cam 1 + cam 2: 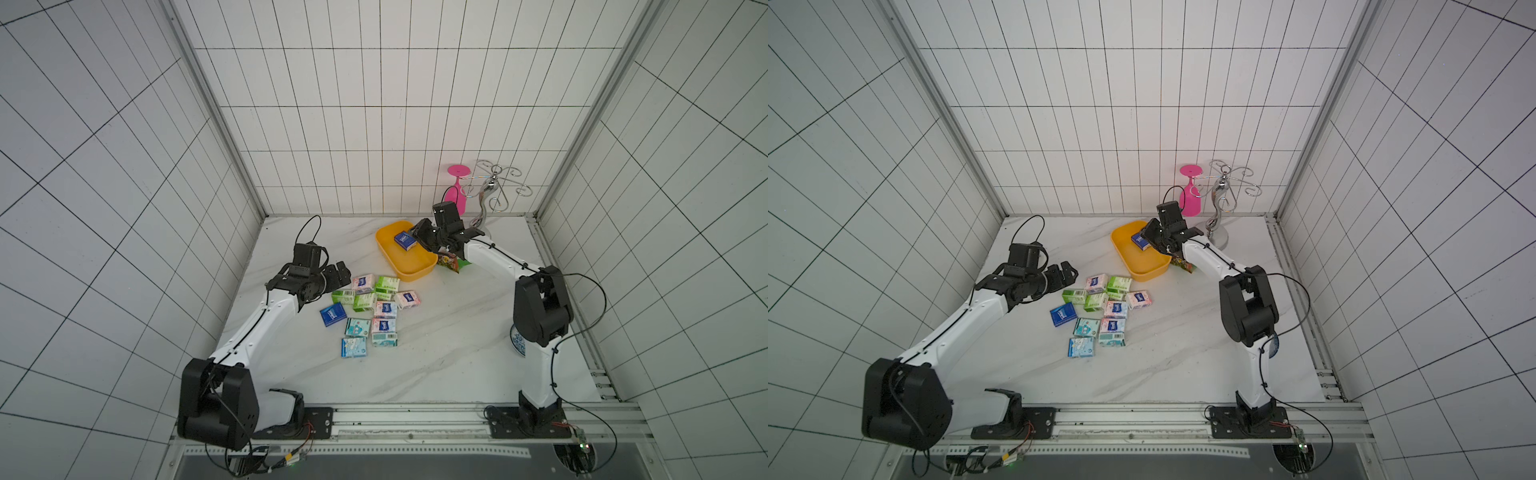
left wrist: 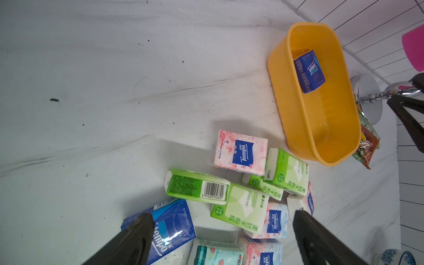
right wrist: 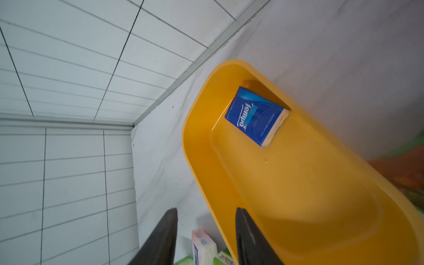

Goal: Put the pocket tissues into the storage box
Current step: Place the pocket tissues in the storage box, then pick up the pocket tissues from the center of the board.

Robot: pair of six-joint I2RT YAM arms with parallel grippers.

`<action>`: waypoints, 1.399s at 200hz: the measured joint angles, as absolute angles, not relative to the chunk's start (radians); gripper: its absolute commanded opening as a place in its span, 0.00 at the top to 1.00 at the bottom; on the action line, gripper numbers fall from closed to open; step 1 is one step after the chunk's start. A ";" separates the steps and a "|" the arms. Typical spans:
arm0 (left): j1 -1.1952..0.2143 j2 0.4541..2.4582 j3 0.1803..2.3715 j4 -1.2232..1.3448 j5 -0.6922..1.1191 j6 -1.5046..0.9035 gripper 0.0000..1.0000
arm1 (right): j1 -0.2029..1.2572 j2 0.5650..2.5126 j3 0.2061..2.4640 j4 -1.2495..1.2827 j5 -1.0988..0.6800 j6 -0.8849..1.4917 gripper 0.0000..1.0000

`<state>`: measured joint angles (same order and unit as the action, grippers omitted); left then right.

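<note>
The yellow storage box (image 1: 409, 266) (image 1: 1142, 266) stands at the back of the table, and one dark blue packet (image 1: 404, 240) (image 3: 254, 115) lies flat inside near its far end. My right gripper (image 1: 417, 236) (image 3: 206, 210) hovers over the box's right rim, open, with nothing between its fingers. Several pocket tissues (image 1: 370, 309) (image 1: 1100, 309) in green, pink-white, teal and dark blue lie in a loose pile mid-table. At the pile's left edge my left gripper (image 1: 343, 272) (image 2: 222, 214) hangs wide open above a green packet (image 2: 241, 207) and a blue one (image 2: 169, 224), holding nothing.
A crinkled green-and-orange snack bag (image 1: 451, 262) lies against the box's right side under my right arm. Behind it stands a chrome rack (image 1: 494, 187) with a pink glass (image 1: 457, 195) hung on it. A blue-and-white bowl (image 1: 517, 340) is partly hidden by my right arm.
</note>
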<state>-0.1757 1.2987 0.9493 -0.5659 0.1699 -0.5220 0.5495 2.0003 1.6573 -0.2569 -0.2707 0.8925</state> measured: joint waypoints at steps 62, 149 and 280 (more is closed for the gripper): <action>-0.175 1.298 0.949 -0.567 0.204 -0.522 0.02 | 0.579 1.874 1.522 -0.582 -0.392 0.522 0.47; -0.176 1.290 0.933 -0.589 0.220 -0.528 0.02 | 0.667 1.721 1.271 -0.665 -0.432 0.260 0.01; -0.175 1.248 0.933 -0.611 0.217 -0.534 0.02 | 0.681 1.970 1.378 -0.536 -0.442 0.161 0.01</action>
<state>-0.1753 1.2484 0.9325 -0.6113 0.2173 -0.5343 0.6811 1.9697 1.3777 -0.5362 -0.4416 0.1612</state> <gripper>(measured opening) 0.978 0.986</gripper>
